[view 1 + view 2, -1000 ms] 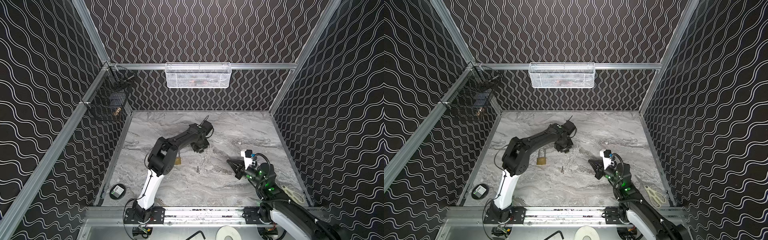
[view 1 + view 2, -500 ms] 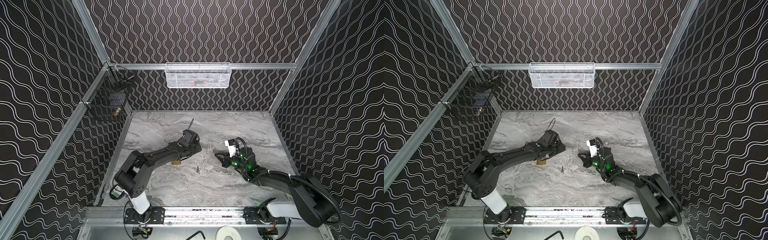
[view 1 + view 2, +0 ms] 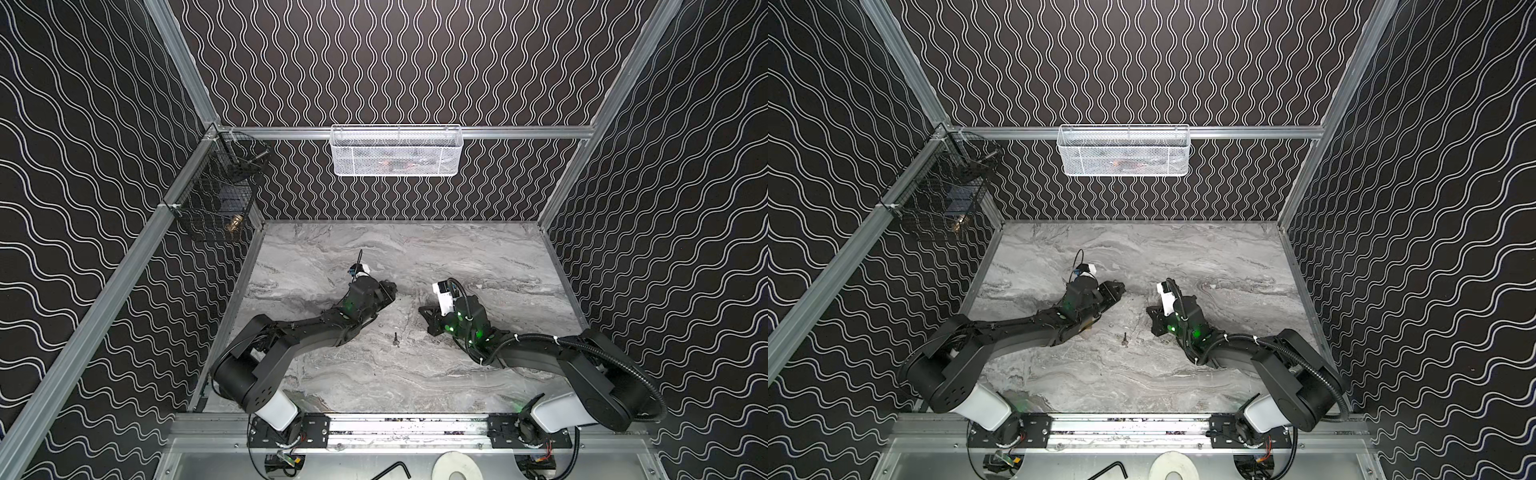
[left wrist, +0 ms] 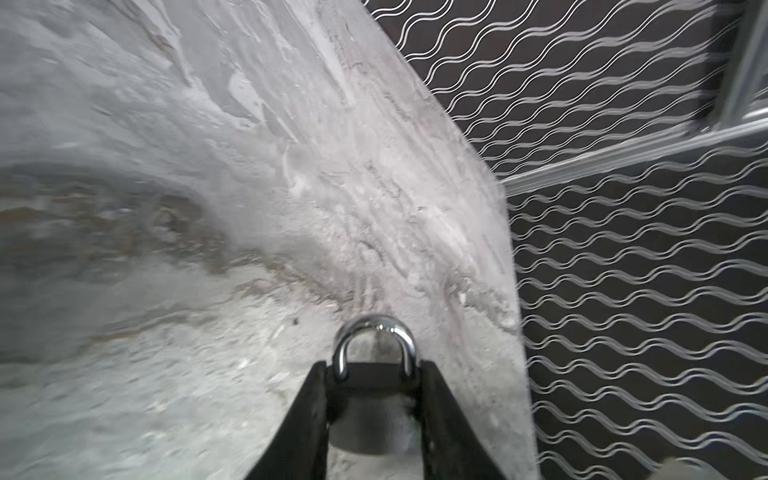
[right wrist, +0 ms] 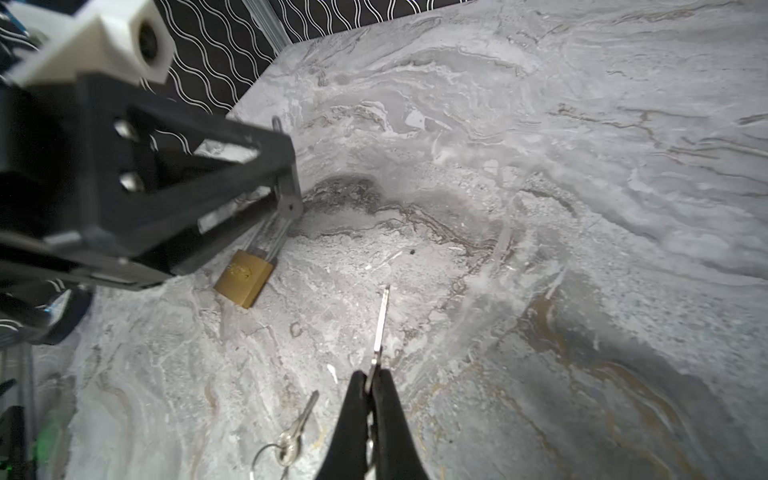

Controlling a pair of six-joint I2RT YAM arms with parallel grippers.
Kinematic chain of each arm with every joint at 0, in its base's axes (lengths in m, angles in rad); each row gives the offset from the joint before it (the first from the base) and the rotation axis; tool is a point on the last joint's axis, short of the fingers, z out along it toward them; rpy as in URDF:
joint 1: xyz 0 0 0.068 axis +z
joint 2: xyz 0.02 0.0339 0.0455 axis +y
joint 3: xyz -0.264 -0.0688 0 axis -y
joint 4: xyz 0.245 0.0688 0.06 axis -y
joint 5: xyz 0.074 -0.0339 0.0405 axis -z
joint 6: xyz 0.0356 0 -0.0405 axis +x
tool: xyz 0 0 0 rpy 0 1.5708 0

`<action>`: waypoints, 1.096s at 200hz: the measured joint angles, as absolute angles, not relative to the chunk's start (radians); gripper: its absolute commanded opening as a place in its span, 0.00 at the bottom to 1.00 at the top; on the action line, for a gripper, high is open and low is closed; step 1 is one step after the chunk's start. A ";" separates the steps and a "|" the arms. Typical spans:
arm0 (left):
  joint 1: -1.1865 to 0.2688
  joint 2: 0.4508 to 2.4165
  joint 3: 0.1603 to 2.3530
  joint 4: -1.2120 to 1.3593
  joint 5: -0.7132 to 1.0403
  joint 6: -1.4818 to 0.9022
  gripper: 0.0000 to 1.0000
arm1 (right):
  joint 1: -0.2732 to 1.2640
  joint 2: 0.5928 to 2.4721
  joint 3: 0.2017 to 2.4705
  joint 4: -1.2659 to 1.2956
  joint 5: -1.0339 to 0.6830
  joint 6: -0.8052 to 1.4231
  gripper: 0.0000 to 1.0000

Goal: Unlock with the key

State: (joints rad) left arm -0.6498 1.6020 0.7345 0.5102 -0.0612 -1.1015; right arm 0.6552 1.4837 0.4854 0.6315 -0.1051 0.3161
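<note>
Right wrist view: right hand (image 5: 371, 376) pinches key (image 5: 381, 320), left hand (image 5: 287, 189) grips padlock (image 5: 245, 276), right lowered, left raised since earlier.

Grey marble-pattern tabletop (image 3: 374, 374) is seen in both top views (image 3: 1100, 374), closed in by black wavy-line panels (image 3: 415, 199). One ringed key (image 3: 395, 340) (image 3: 1124, 340) is found lying flat on it near the middle, also caught in the right wrist view (image 5: 298, 426). Brass padlock (image 5: 245, 276) is seen down at the surface; contact cannot be confirmed.
</note>
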 measured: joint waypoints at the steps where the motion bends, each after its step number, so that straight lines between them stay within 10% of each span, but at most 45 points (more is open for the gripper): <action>1: -0.650 1.603 0.736 0.511 -0.061 -1.102 0.14 | 0.656 1.485 0.487 0.631 -0.103 0.314 0.00; 219: -0.739 1.691 0.808 0.538 -0.025 -1.152 0.10 | 0.681 1.515 0.533 0.607 -0.122 0.250 0.00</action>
